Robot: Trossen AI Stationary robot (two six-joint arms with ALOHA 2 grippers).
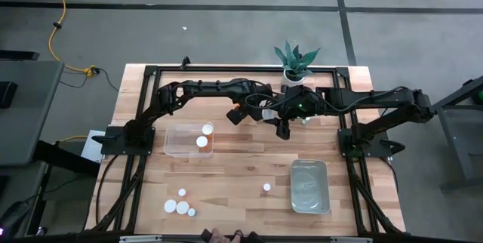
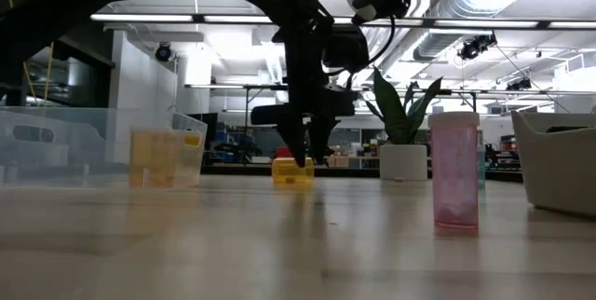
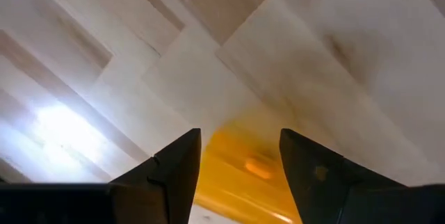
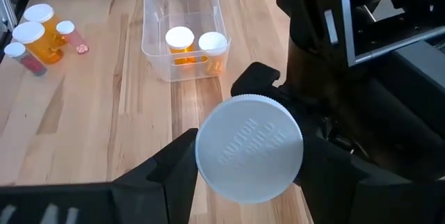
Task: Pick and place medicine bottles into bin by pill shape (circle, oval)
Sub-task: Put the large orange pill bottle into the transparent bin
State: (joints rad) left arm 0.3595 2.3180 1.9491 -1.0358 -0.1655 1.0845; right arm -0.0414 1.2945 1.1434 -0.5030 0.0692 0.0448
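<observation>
We saw a pale wooden table (image 4: 104, 113) with a smooth matt grain. Between the right gripper's matt black fingers (image 4: 167, 172) sat a matt white plastic cap (image 4: 249, 147); beyond them, a clear glossy plastic bin (image 4: 182, 22).

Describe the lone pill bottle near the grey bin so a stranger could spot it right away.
Start at the grey bin on the table's right side. Just to its left stands a single pill bottle with a white cap and pinkish body. Unlike the cluster of bottles further left, it stands alone.

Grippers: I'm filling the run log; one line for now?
left gripper: around orange bottle | right gripper: gripping white cap | clear bin: two bottles
</observation>
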